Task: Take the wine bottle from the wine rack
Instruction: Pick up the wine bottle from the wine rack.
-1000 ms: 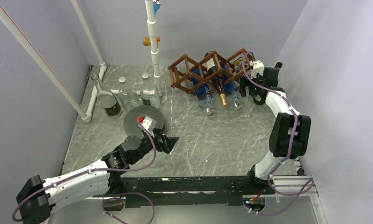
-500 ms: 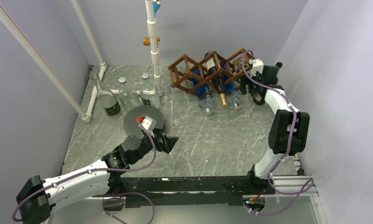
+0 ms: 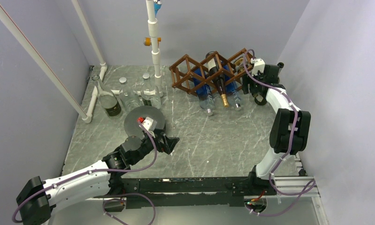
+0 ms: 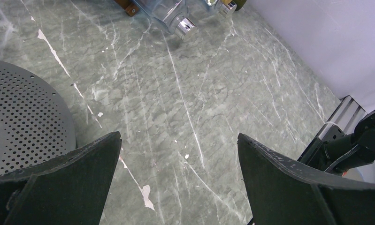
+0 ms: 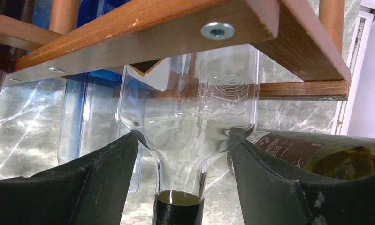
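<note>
- Brown wooden lattice wine rack (image 3: 209,70) stands at the grey marble worktop's (image 3: 199,136) far right corner.
- Right gripper (image 5: 183,136): half open around a clear glass wine bottle's (image 5: 190,108) neck in the rack's right end, not squeezing.
- Left gripper (image 4: 178,138): wide open, empty, near the worktop's front edge.

Grey-green marble tabletop (image 3: 213,136) w/ white veins, lilac walls (image 3: 223,23) on 3 sides, white pipes (image 3: 152,42) at back.
</note>
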Controlling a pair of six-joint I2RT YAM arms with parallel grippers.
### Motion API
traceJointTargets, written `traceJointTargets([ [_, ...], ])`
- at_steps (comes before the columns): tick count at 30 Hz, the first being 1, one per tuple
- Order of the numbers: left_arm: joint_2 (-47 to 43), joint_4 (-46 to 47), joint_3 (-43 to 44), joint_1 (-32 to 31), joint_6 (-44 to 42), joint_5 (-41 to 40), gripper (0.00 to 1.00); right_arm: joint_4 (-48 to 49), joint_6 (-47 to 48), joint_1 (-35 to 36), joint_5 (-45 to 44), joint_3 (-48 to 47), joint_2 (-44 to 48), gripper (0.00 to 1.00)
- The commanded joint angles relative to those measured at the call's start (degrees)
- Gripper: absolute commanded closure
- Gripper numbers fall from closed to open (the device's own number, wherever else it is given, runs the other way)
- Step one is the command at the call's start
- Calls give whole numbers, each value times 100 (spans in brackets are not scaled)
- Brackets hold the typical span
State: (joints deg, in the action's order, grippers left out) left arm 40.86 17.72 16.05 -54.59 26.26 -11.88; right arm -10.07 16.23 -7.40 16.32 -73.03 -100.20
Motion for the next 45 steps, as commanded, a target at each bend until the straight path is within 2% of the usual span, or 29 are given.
traceJointTargets([
  [1,-16,153,29,27,63,41,0,150,-93,67,27,-315,-91,26],
  [21,-67,153,-23,21,107,27,0,9,-217,89,-276,-409,-239,25],
  [45,-144,143,-62,34,125,-5,0,-285,-199,89,-445,-316,139,24],
])
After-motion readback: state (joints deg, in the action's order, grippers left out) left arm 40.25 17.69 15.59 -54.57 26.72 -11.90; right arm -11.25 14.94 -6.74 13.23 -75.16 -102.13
